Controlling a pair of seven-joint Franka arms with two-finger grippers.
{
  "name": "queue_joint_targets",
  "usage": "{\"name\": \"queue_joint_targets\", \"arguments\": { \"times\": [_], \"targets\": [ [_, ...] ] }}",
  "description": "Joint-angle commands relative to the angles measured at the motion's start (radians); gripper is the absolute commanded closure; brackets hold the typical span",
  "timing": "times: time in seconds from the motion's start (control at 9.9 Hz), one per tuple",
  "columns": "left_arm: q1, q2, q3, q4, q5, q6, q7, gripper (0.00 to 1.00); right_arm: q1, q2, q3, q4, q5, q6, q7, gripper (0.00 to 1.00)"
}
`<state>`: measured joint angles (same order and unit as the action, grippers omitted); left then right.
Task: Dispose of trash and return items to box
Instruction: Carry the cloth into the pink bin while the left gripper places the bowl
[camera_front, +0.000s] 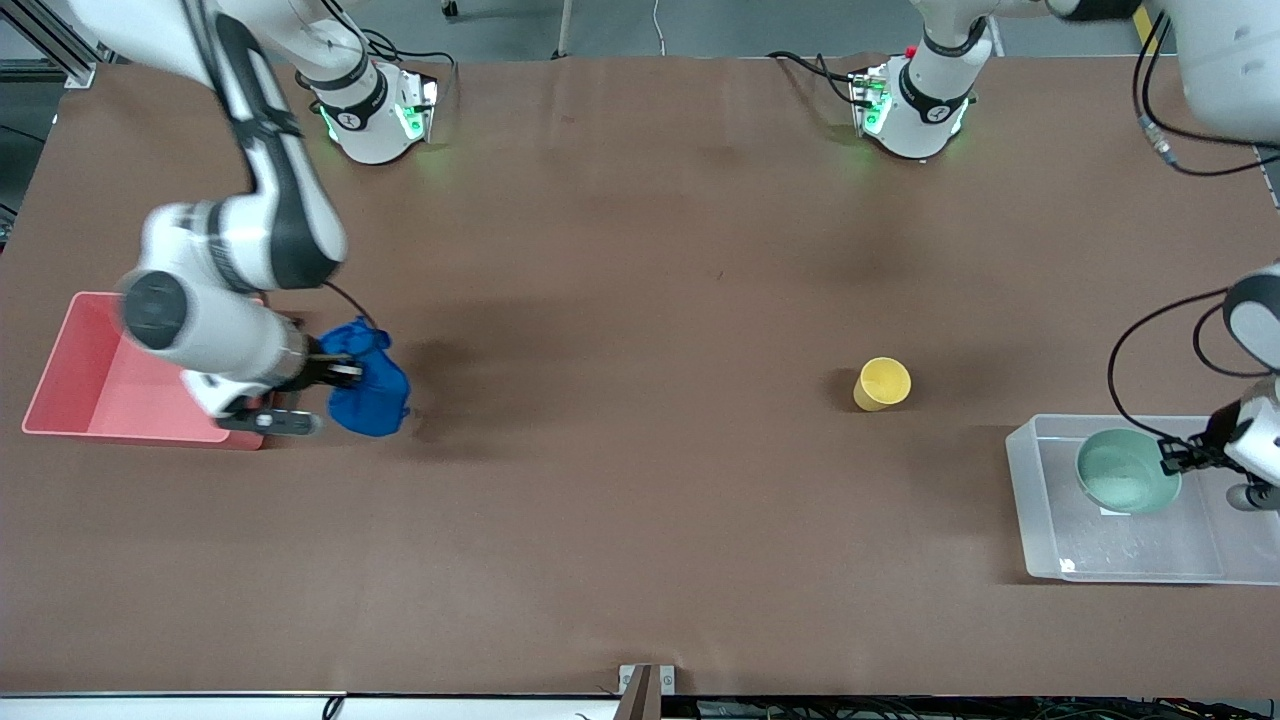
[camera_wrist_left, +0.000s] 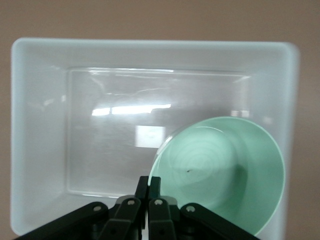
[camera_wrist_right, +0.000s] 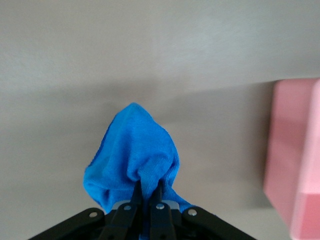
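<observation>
My right gripper (camera_front: 352, 374) is shut on the blue cloth (camera_front: 368, 385) and holds it above the table beside the pink bin (camera_front: 75, 385); the cloth hangs from the fingers in the right wrist view (camera_wrist_right: 134, 155). My left gripper (camera_front: 1172, 458) is shut on the rim of the mint-green bowl (camera_front: 1124, 472), held tilted over the clear box (camera_front: 1040, 500). In the left wrist view the fingertips (camera_wrist_left: 155, 183) pinch the bowl (camera_wrist_left: 220, 170) over the box (camera_wrist_left: 40, 125), whose white label (camera_wrist_left: 150, 136) shows. The yellow cup (camera_front: 882, 384) stands on the table between box and table's middle.
The pink bin also shows at the edge of the right wrist view (camera_wrist_right: 295, 150). Both arm bases stand along the table's robot edge. Brown tabletop spreads between the cup and the cloth.
</observation>
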<state>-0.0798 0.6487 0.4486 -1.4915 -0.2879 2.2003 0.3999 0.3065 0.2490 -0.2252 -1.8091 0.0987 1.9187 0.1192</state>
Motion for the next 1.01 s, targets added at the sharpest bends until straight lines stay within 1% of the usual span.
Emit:
{"name": "queue_joint_targets", "arguments": {
  "times": [0.0, 0.1, 0.2, 0.3, 0.4, 0.51, 0.61, 0.71, 0.81, 0.91],
  "targets": [
    [0.047, 0.152, 0.039, 0.079, -0.086, -0.019, 0.040, 0.99, -0.157, -0.040, 0.004, 0.037, -0.019, -0.070, -0.213, 0.99],
    [0.055, 0.192, 0.039, 0.080, -0.115, -0.010, 0.043, 0.98, -0.234, -0.039, 0.003, 0.033, -0.040, -0.067, -0.310, 0.99],
    [0.063, 0.210, 0.041, 0.079, -0.128, 0.013, 0.042, 0.95, -0.306, -0.036, 0.003, 0.033, -0.045, -0.064, -0.388, 0.99],
    [0.058, 0.213, 0.041, 0.077, -0.154, 0.027, 0.031, 0.73, -0.367, -0.034, 0.003, 0.033, -0.050, -0.061, -0.485, 0.99],
    [0.046, 0.207, 0.044, 0.077, -0.152, 0.027, 0.034, 0.16, -0.421, -0.031, 0.003, 0.030, -0.066, -0.052, -0.562, 0.99],
    [0.035, 0.186, 0.045, 0.083, -0.152, 0.025, 0.031, 0.00, -0.466, -0.031, 0.003, 0.002, -0.070, -0.018, -0.620, 0.99],
    [0.025, 0.133, 0.039, 0.080, -0.145, 0.024, 0.028, 0.00, -0.498, -0.021, 0.003, -0.054, -0.070, 0.068, -0.671, 0.99],
    [0.023, 0.084, 0.024, 0.077, -0.131, 0.010, 0.028, 0.00, -0.513, 0.014, 0.003, -0.105, -0.070, 0.173, -0.694, 0.99],
    [0.028, 0.022, -0.019, 0.060, -0.090, -0.052, 0.027, 0.00, -0.517, 0.051, 0.003, -0.134, -0.070, 0.260, -0.701, 0.98],
    [0.031, -0.065, -0.089, -0.008, -0.012, -0.097, -0.001, 0.00, -0.514, 0.090, 0.004, -0.139, -0.070, 0.304, -0.702, 0.93]
  ]
}}
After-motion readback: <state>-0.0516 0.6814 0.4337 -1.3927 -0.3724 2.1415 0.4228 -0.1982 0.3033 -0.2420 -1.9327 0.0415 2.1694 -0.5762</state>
